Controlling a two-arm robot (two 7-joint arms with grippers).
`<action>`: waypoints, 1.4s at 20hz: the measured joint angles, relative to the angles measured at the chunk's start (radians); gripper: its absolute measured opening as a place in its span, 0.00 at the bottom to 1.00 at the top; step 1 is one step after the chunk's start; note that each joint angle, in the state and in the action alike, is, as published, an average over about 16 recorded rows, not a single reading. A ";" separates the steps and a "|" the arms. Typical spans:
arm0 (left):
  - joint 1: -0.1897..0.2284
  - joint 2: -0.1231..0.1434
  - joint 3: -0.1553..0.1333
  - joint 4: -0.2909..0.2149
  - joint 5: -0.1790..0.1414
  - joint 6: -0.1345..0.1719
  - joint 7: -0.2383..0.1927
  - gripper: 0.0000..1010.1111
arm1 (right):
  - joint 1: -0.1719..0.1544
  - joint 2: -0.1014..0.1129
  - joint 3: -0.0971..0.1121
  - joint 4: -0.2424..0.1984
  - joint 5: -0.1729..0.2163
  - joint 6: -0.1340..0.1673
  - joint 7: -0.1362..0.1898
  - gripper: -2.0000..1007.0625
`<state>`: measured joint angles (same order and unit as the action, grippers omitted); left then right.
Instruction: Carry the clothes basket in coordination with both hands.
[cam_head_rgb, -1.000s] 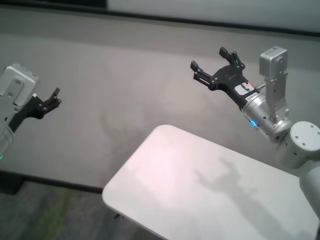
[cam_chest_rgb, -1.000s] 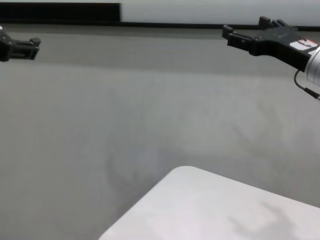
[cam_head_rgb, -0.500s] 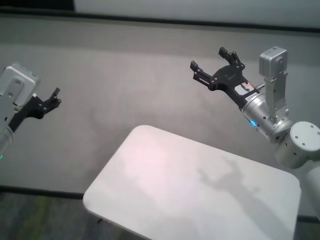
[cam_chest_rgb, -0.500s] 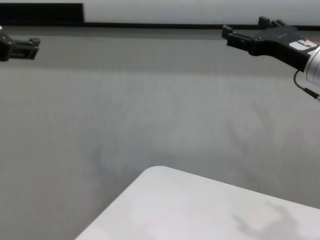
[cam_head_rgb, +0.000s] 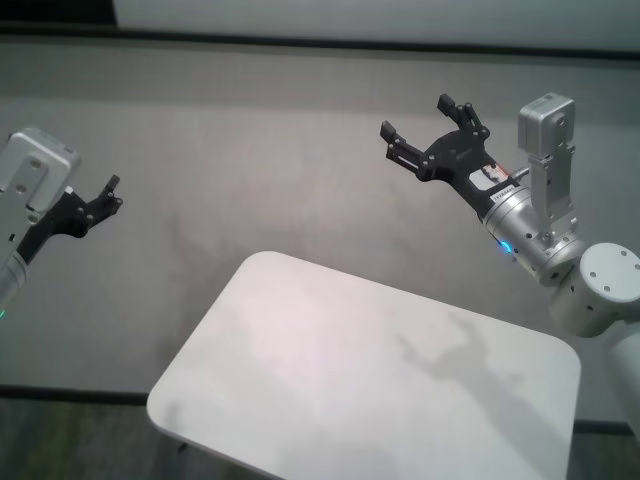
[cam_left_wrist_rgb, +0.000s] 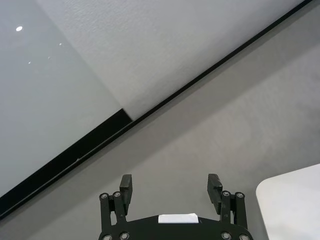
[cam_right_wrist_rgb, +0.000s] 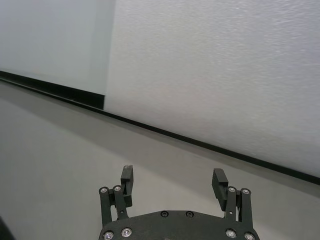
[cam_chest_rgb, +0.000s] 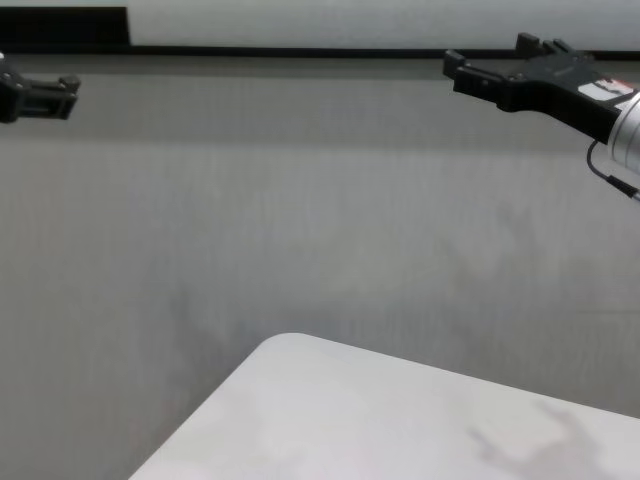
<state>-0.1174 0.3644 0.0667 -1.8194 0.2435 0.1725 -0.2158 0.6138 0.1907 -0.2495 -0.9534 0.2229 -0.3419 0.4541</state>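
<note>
Right end effector (cam_head_rgb: 420, 125) splayed above smooth rounded white table (cam_head_rgb: 300, 400)

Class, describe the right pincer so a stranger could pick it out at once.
Start from the white table low in the head view, then look up and right. The right pincer hangs in front of the grey wall, open and empty. Unlike the left pincer, its silver-white arm bears a blue light.

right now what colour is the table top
White, plain and unpatterned table top; the head view shows it best.
</note>
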 joint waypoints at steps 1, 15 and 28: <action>0.000 0.000 0.000 0.000 0.000 0.000 0.000 0.99 | 0.000 0.000 0.000 0.000 0.000 0.000 0.000 0.99; 0.000 0.000 0.000 0.000 0.000 0.000 0.000 0.99 | 0.000 0.000 0.000 0.000 0.000 0.000 0.000 0.99; 0.000 0.000 0.000 0.000 0.000 0.000 0.000 0.99 | 0.000 0.000 0.000 0.000 0.000 0.000 0.000 0.99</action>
<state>-0.1175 0.3644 0.0667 -1.8194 0.2435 0.1725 -0.2158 0.6138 0.1906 -0.2495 -0.9534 0.2229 -0.3419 0.4541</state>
